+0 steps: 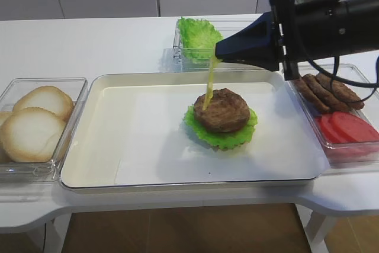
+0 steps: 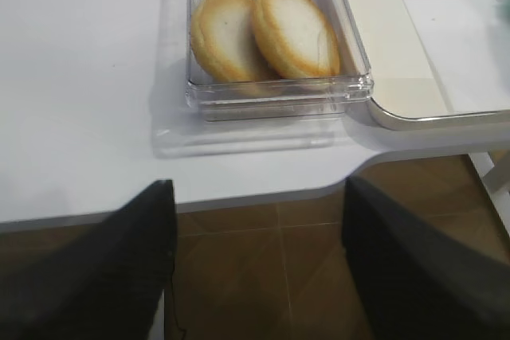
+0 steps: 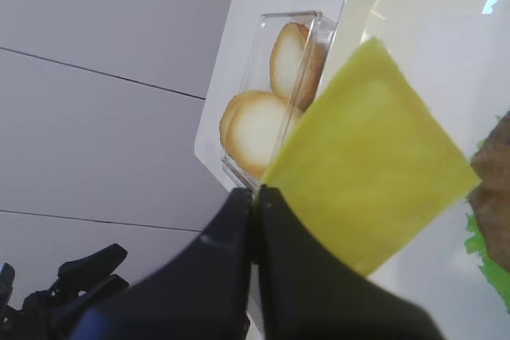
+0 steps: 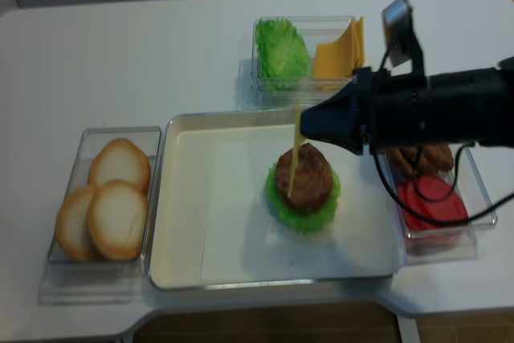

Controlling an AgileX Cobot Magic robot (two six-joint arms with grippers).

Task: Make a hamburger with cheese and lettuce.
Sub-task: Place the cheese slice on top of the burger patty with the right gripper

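The hamburger is a dark-brown patty [image 1: 222, 109] lying on the ruffled green lettuce [image 1: 220, 138] in the middle of the cream tray [image 1: 118, 128]. My right gripper [image 1: 218, 55] is shut on the top corner of the yellow cheese [image 1: 209, 85]. The slice hangs edge-on, and its lower end reaches the patty's left side. In the right wrist view the cheese [image 3: 374, 157] spreads out from the shut right gripper [image 3: 255, 195]. My left gripper [image 2: 256, 185] is open and holds nothing. It hovers off the table's front edge, near the box of buns [image 2: 263, 29].
A clear box of pale buns [image 1: 35, 122] stands left of the tray. Behind the tray, a box holds spare green leaves [image 4: 281, 50] and a bunch of yellow slices [image 4: 341, 54]. To the right, a box holds brown patties and red tomato slices [image 1: 346, 128].
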